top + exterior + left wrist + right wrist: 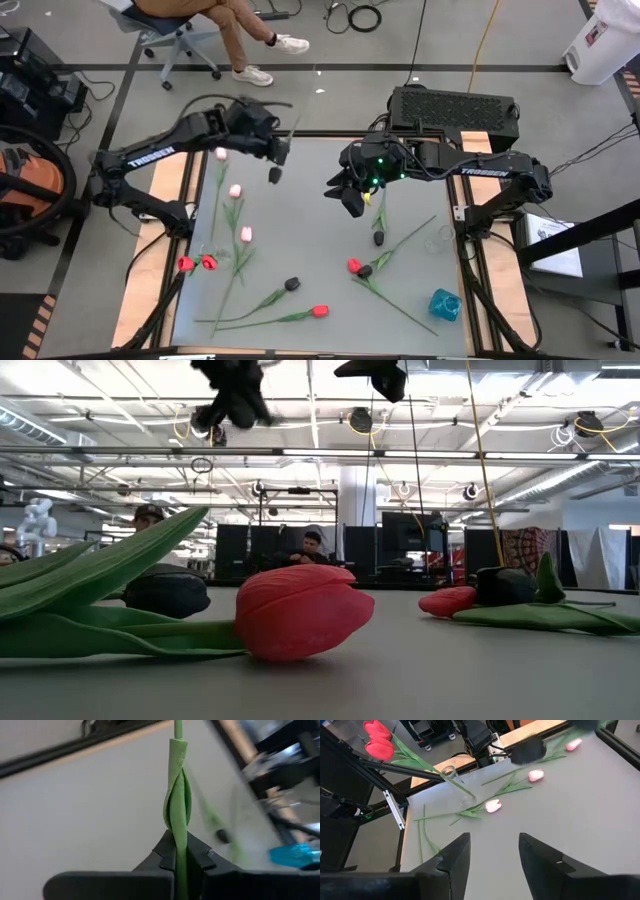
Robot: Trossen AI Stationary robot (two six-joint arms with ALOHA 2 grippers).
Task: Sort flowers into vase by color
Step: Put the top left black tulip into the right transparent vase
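My left gripper hangs above the table's far left part, shut on a black-headed flower; its head shows just below the fingers. My right gripper stands open over the table's middle with nothing between its fingers. Pink flowers lie flat on the table at the left. Red ones and black ones lie nearer the front. A blue vase is at the near right. A clear glass vase stands upright among the left flowers. My left gripper pinches the flower's green stem between its two fingers, where a leaf is wrapped around it. The stem runs through the gap and on past the fingertips. The flower is lifted clear of the table.
A red flower and a black one lie close to the near edge. Another red and black pair and a black flower lie right of the middle. A clear glass is by the right edge. People sit beyond the table.
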